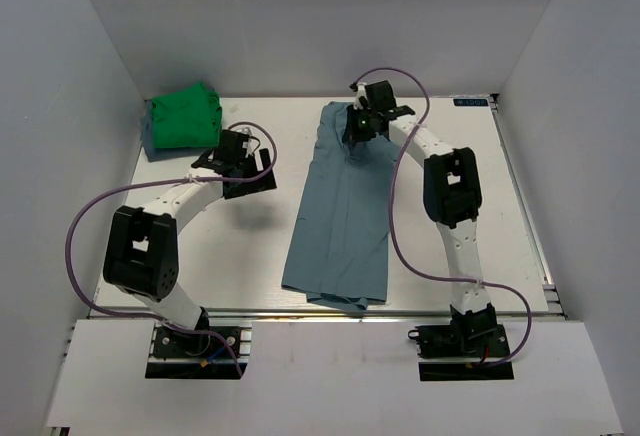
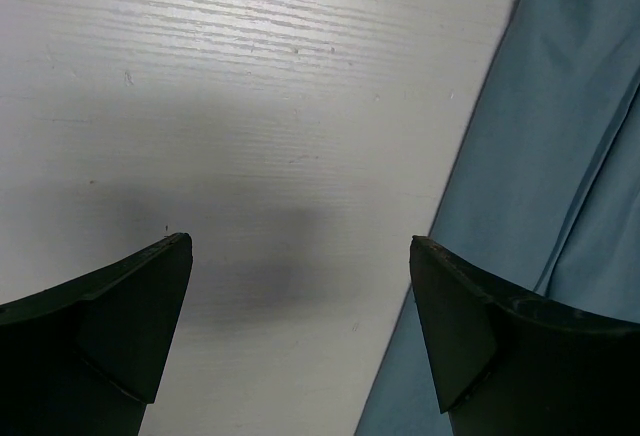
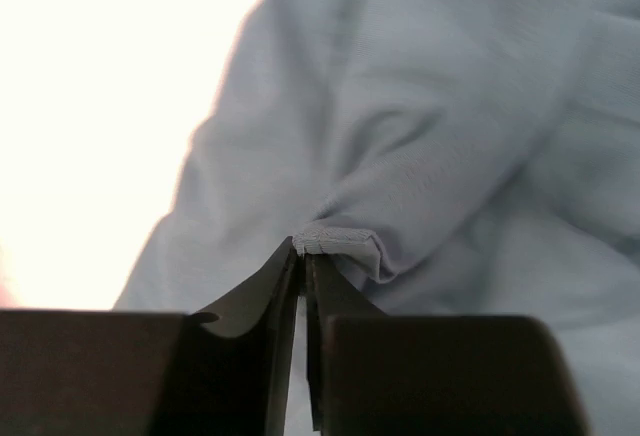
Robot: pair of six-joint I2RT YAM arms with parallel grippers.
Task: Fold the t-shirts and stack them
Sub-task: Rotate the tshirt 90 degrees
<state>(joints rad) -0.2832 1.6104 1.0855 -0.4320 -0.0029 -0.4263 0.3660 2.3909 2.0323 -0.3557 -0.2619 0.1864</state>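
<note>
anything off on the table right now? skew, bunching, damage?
No damage or spill. The blue-grey shirt lies as a long uneven strip, wide at the near end, narrow and bunched at the far end where the right gripper is shut on a hem fold. The green shirt is a folded rectangle in the far-left corner.

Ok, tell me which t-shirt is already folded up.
The bright green cotton t-shirt, folded at the far-left corner; the dusty blue-grey t-shirt lies stretched out.

The blue-grey t-shirt (image 1: 340, 221) and green t-shirt (image 1: 185, 118) are soft matt cloth, creased. The table (image 2: 250, 86) is white, faintly wood-grained, low sheen. Fingers (image 2: 110, 326) of the left gripper (image 2: 300, 246) are matt black plastic.
</note>
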